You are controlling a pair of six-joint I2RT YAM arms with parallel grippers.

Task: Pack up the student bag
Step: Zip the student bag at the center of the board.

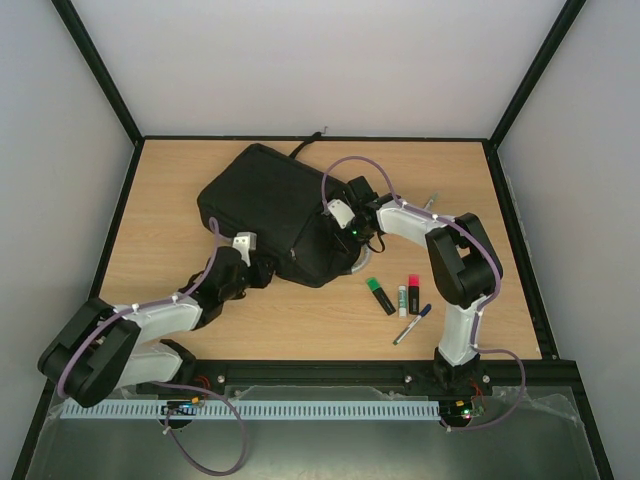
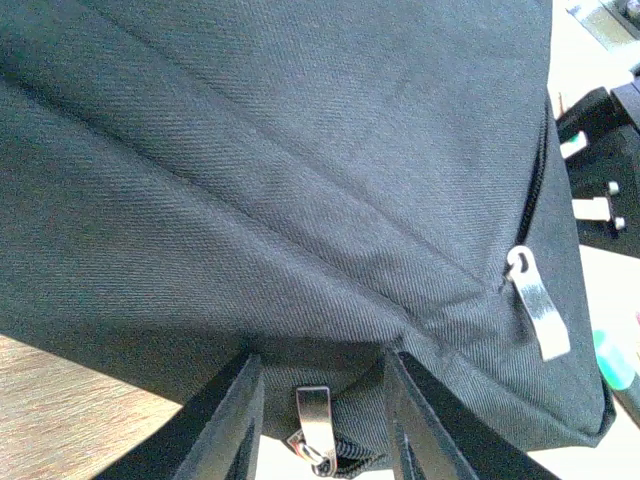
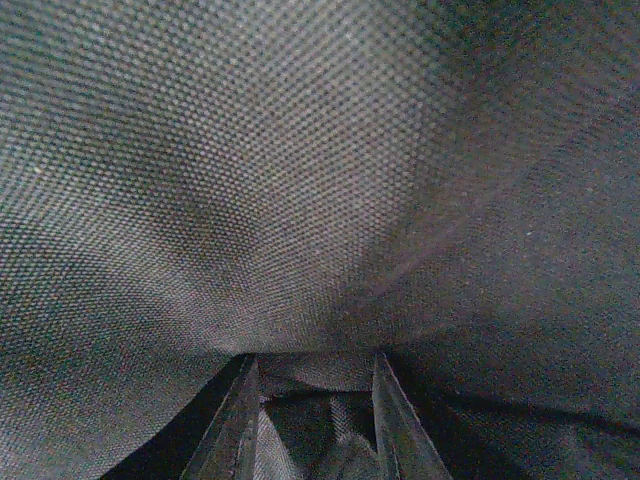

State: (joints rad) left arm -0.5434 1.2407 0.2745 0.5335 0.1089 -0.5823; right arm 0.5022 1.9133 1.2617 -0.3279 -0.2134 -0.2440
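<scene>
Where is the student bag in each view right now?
Top external: student bag mid-table, between the arms.
Left wrist: bag fills most of the frame.
Right wrist: bag fabric fills the frame.
Shared landmark: green highlighter, at left wrist's right edge; not in right wrist.

Bare tabletop [image 1: 160,200] from 8 to 10 o'clock of the student bag [image 1: 260,200], open for passage. Blocked at 4 o'clock by a green highlighter [image 1: 380,296], a white stick [image 1: 402,300], a red highlighter [image 1: 413,294] and a pen [image 1: 412,325], lying close together. Narrow free strip at 12 o'clock, beside a black strap [image 1: 308,146]. Left end effector [image 1: 262,268] crowding the bag's 6 o'clock edge; right end effector [image 1: 335,228] deep in fabric at 3 o'clock.
</scene>
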